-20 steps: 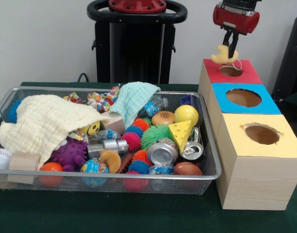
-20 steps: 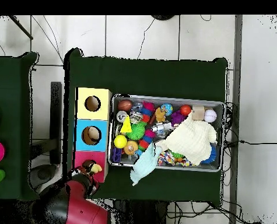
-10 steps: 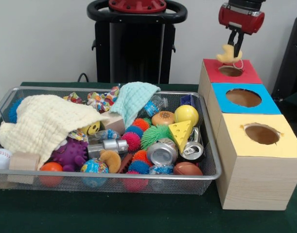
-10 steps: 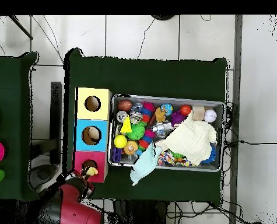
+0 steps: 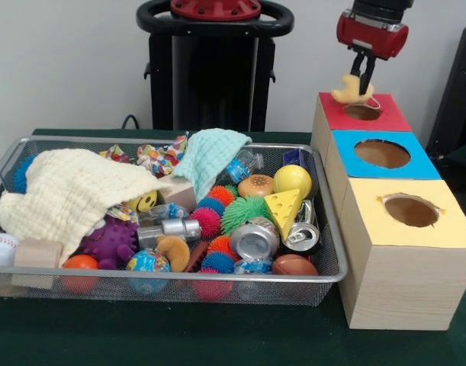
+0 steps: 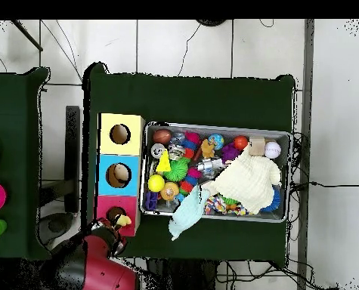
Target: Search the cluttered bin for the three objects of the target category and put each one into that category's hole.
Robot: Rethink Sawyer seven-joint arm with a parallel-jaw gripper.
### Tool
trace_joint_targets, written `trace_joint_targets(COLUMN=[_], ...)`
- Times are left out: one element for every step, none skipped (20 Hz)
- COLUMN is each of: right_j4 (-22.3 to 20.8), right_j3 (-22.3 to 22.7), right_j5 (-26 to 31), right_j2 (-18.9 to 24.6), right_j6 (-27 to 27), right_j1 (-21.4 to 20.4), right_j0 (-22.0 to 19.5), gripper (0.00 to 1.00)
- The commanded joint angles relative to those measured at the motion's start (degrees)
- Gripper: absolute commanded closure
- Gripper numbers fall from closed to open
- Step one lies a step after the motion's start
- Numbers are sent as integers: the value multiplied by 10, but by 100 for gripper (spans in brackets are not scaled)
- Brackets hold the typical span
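Hanging from the red arm at the front view's 1 o'clock, the pincer (image 5: 360, 78) is clamped on a small yellow plush toy (image 5: 349, 91), held just above the red-faced hole (image 5: 362, 111) and slightly toward its 9 o'clock edge. That hole sits at the far end of the wooden box, with the blue-faced hole (image 5: 382, 153) and yellow-faced hole (image 5: 410, 210) lined up toward 6 o'clock. On the green bench (image 5: 179, 335), the cluttered bin (image 5: 328, 271) lies at 9 o'clock of the boxes, packed with spiky balls, crushed cans (image 5: 255, 239), a cheese wedge (image 5: 283, 209) and a cream cloth (image 5: 69, 191). From overhead, the toy (image 6: 123, 220) hangs at the red-faced hole's 4 o'clock edge.
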Motion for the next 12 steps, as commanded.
trace_joint_targets(right_j4=[4,4,2,2,2,1,0,-1,-1,-1,-1,-2], right_j3=[-19,-21,-22,-24,-25,-27,-28,-28,-28,-27,-27,-28], right_j5=[-36,-35,-35,-37,-36,-33,-33,-32,-33,-34,-34,-31], right_j2=[55,55,56,58,58,56,55,54,55,55,55,50], right_j6=[118,117,115,114,113,112,111,110,109,109,109,109], right_j1=[26,26,26,26,26,26,26,25,24,25,24,25], right_j0=[-30,-31,-34,-37,-39,-39,-40,-41,-43,-43,-43,-40], gripper=[100,100,100,100,100,100,100,100,100,100,100,100])
